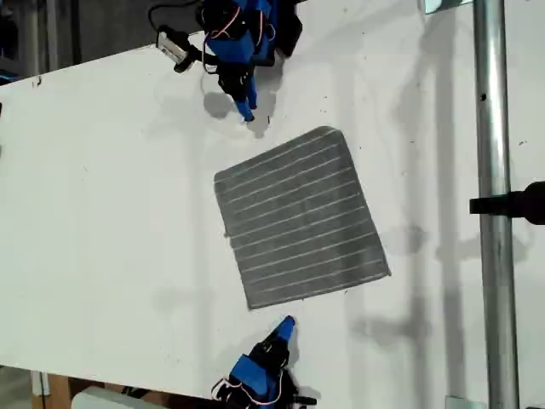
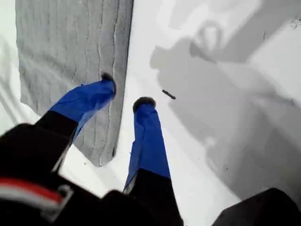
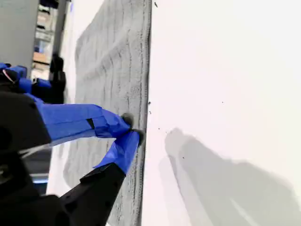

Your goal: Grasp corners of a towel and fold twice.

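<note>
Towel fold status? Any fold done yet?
Done: nothing folded. The towel lies flat in one layer on the table. In hand: the approach. My first gripper is open, straddling a towel edge near a corner. My second gripper has its fingers together by another edge; I can't tell if it pinches cloth. Left: both grasps and both folds.

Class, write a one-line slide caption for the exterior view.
A striped grey towel lies flat on a white table between two blue arms.
</note>
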